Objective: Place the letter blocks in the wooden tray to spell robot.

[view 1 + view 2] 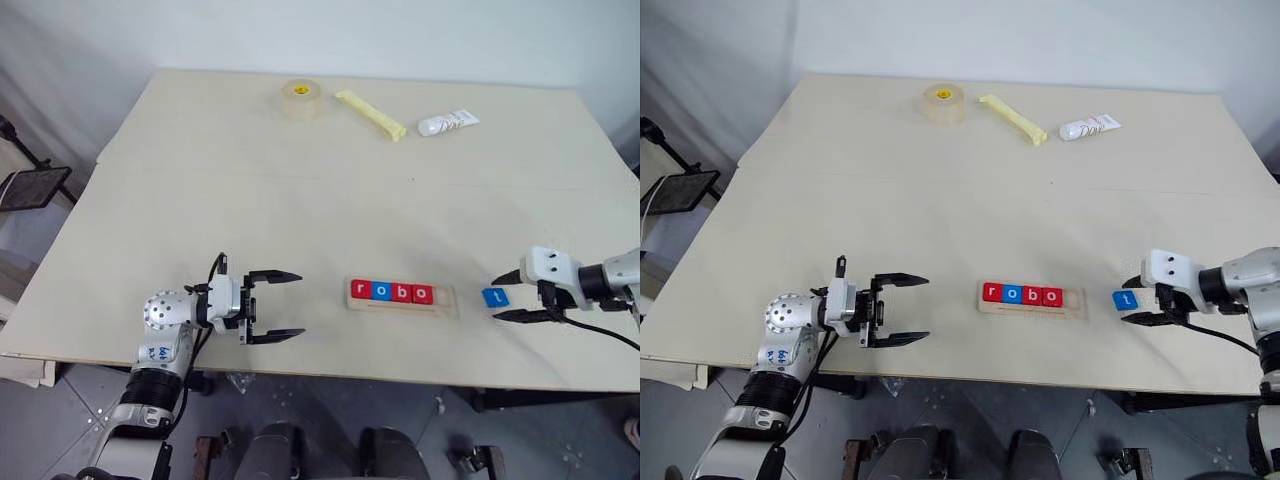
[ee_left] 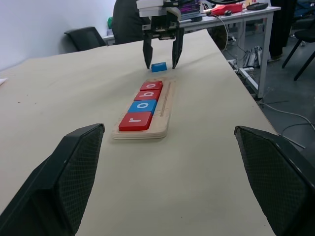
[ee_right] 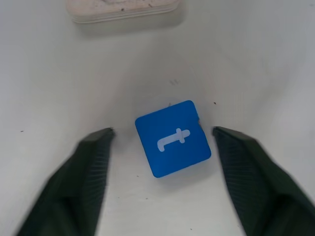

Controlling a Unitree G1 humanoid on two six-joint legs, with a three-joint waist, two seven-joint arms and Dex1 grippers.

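Observation:
The wooden tray (image 1: 444,300) lies near the table's front edge. It holds four letter blocks in a row: red r (image 1: 361,290), blue o (image 1: 381,291), red b (image 1: 401,293) and red o (image 1: 422,294). The tray's right end is bare. A blue t block (image 3: 173,139) lies flat on the table just right of the tray, slightly askew. My right gripper (image 1: 499,298) is lowered around the t block, open, one finger (image 3: 93,167) on each side with a gap to the tile. My left gripper (image 1: 298,305) hovers open and empty left of the tray, pointing at it.
At the far edge of the table (image 1: 250,200) stand a roll of clear tape (image 1: 300,98), a yellow stick-shaped object (image 1: 370,114) and a white tube (image 1: 447,122). The table's front edge runs just below the tray and both grippers.

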